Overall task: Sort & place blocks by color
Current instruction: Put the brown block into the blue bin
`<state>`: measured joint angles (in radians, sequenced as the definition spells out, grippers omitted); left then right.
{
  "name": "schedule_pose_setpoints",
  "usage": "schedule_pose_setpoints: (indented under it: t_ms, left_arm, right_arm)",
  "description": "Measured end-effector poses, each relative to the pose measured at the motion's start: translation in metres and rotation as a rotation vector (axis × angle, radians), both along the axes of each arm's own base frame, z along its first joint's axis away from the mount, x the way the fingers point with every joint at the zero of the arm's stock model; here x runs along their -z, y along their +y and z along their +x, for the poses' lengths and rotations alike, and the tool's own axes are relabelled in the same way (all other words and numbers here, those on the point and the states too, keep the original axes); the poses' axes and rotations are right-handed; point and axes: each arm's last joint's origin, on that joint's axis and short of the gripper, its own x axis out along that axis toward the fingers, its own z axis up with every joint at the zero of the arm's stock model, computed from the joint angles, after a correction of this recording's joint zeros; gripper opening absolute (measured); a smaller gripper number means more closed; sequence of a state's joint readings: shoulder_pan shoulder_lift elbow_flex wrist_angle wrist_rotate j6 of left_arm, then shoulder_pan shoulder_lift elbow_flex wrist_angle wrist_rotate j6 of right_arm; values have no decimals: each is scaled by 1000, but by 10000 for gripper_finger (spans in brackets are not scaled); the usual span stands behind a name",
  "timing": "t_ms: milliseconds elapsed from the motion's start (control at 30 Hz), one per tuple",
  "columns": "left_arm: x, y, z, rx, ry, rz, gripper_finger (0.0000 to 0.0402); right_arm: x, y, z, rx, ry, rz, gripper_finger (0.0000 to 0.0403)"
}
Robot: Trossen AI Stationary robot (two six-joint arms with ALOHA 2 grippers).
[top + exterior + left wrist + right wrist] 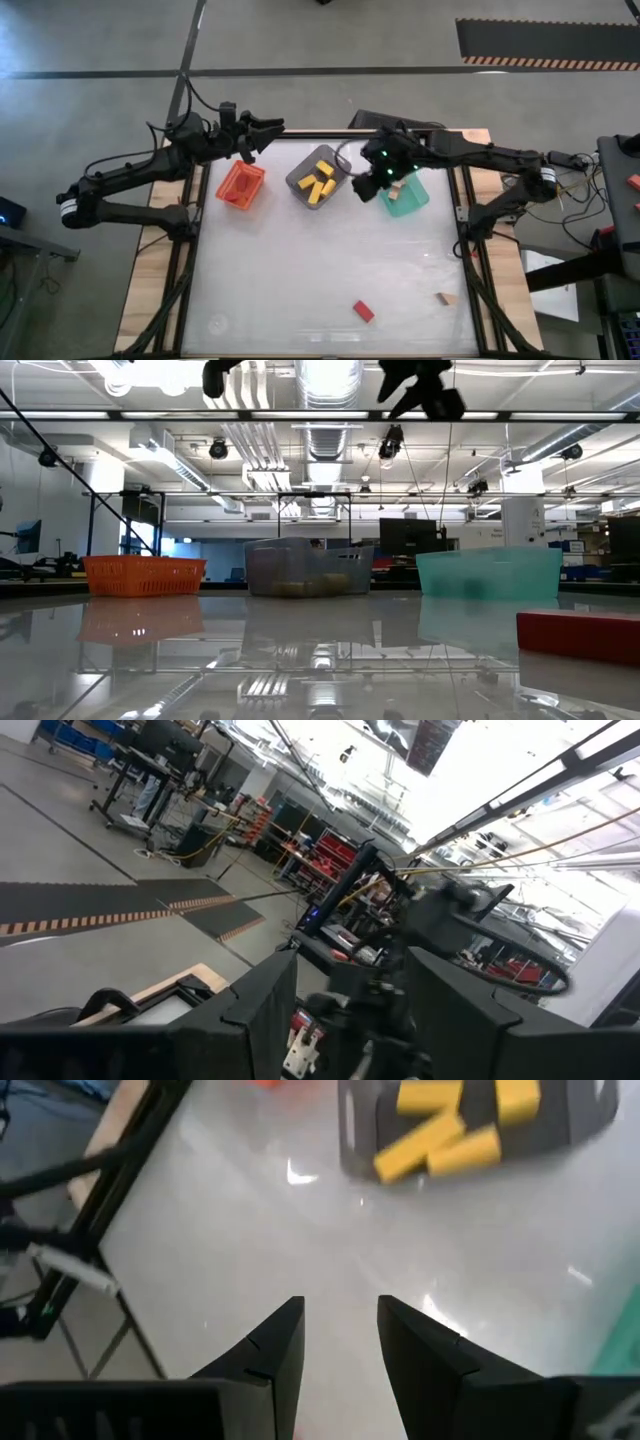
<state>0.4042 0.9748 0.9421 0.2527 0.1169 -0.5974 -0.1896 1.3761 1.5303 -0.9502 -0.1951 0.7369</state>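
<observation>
nearest, at five o'clock, lie a red block and tan block; my right pincer gapes empty between grey bin and green bin; my left pincer, parted, hovers behind the orange bin.

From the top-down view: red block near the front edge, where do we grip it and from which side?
Take the red block across its short width, at mid-length, coming straight down from above. It lies flat and skewed on the table, alone, with bare surface all round, so a claw must turn to match that skew. The tan block lies well apart and should not interfere.
</observation>
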Motion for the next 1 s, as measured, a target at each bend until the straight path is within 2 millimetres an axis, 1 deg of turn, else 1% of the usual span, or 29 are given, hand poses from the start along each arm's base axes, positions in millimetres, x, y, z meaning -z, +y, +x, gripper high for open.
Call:
schedule_pose_setpoints:
  t_ms: [133, 333, 433, 533, 667, 733, 833, 1000]
  left_arm:
    - [2, 1, 3, -1, 8, -3, 171]
    - [6, 3, 8, -2, 28, -12, 171]
    - [6, 4, 9, -2, 29, -13, 171]
    - [6, 4, 9, -2, 30, -13, 171]
    - [6, 4, 9, -2, 30, -12, 171]
    - [6, 4, 8, -2, 29, -12, 171]
    - [6, 4, 8, -2, 29, -12, 171]
    - [5, 3, 7, -2, 23, -9, 171]
  right_arm:
    - [-2, 25, -10, -30, 66, 47, 118]
    - [5, 60, -24, -98, 234, 97, 118]
    - [8, 74, -31, -149, 318, 158, 119]
    - [11, 85, -36, -173, 373, 199, 130]
    - [16, 97, -40, -173, 426, 238, 159]
    - [21, 102, -42, -186, 451, 233, 175]
    - [33, 115, -46, -263, 491, 191, 196]
    - [64, 142, -61, -412, 608, 127, 211]
